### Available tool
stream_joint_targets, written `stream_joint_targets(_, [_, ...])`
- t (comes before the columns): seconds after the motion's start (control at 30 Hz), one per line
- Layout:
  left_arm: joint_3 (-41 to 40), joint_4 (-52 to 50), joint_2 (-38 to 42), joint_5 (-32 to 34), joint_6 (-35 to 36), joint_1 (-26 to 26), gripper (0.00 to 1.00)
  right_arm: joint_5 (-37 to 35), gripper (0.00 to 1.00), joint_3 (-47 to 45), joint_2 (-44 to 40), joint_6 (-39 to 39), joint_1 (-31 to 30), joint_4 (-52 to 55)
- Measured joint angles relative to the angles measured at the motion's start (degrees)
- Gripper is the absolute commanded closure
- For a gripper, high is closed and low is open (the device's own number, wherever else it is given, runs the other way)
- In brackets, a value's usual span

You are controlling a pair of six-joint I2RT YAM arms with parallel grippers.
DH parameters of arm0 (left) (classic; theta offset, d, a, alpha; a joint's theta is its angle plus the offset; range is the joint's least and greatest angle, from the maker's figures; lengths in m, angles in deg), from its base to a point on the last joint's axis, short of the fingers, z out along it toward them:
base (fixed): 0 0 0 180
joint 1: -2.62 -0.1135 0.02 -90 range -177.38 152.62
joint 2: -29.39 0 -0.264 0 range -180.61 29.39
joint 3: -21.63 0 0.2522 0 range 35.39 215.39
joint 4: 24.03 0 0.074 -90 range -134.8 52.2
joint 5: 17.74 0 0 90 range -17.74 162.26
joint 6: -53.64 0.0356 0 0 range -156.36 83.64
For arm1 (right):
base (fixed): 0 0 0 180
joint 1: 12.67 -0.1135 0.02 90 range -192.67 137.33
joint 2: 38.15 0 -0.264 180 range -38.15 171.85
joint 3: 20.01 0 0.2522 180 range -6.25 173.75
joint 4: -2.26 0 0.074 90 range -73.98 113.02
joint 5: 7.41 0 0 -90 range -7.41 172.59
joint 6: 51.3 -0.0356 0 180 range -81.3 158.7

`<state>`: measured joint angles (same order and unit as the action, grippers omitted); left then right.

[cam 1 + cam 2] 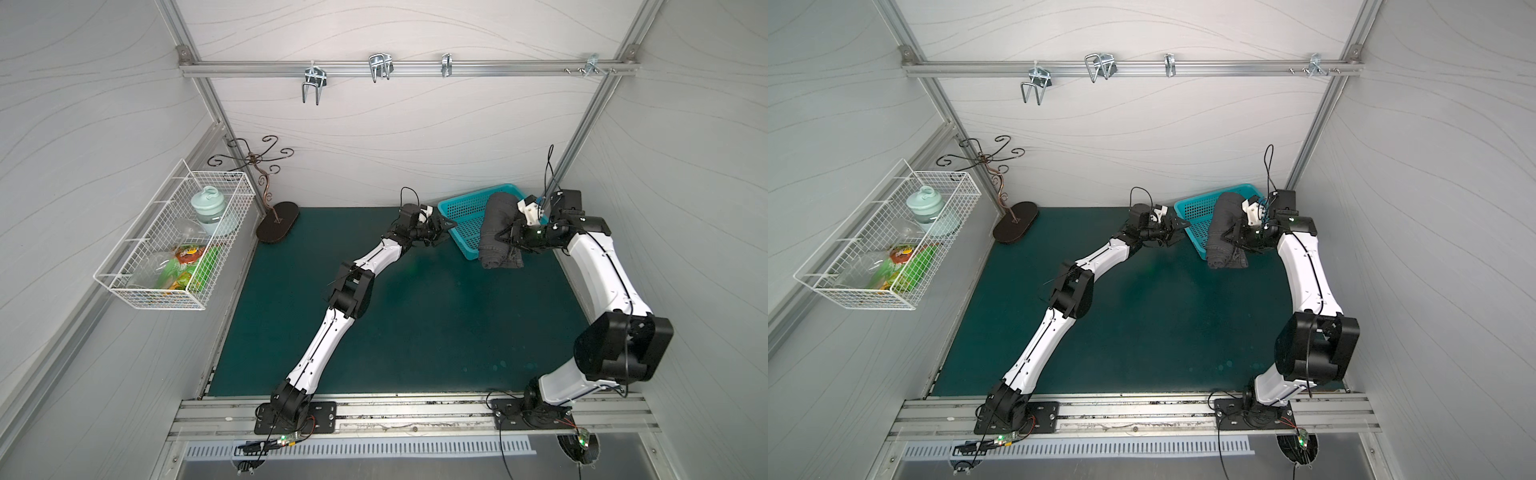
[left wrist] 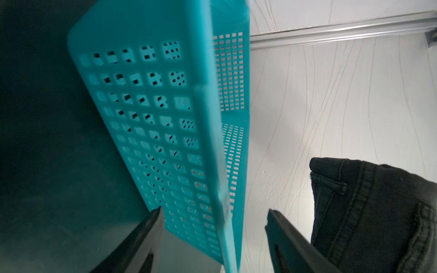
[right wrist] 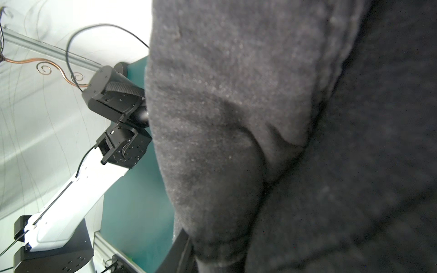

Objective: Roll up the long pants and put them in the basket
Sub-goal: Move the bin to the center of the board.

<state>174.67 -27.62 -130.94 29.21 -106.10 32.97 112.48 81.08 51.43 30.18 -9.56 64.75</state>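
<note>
Jaws apart, left gripper straddles basket rim, seemingly to steady it; right gripper clamps rolled long pants alongside.

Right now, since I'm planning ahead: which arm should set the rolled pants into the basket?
Right, likely: the right pincer grips the long pants; the left pincer only straddles the basket rim.
</note>
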Motion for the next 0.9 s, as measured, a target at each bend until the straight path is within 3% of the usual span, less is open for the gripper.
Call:
stream_joint_targets(0.23, [0.4,-0.5,0.0,0.0,-1.0,1.6,1.00,1.2,1.00,-2.4,-0.7,0.0,0.0,-0.2])
stream_joint_targets(0.47, [0.3,0.3,0.2,-0.8,-1.2,1.7,1.00,2.5,1.00,-3.3,-1.3,0.0,0.0,-0.3])
stream_joint_targets(0.57, [-4.5,0.1,3.4,-0.9,-0.4,1.5,1.00,2.8,1.00,-3.5,-1.7,-0.1,0.0,-0.6])
stream_joint_targets(0.7, [-17.9,-2.4,12.5,-1.5,2.8,0.5,1.00,3.3,1.00,-3.5,-2.2,-0.1,0.0,-1.3])
stream_joint_targets(0.9, [-38.6,-13.3,29.4,-3.1,14.4,-1.5,1.00,2.9,1.00,-3.3,-1.8,0.0,-2.6,-1.9])
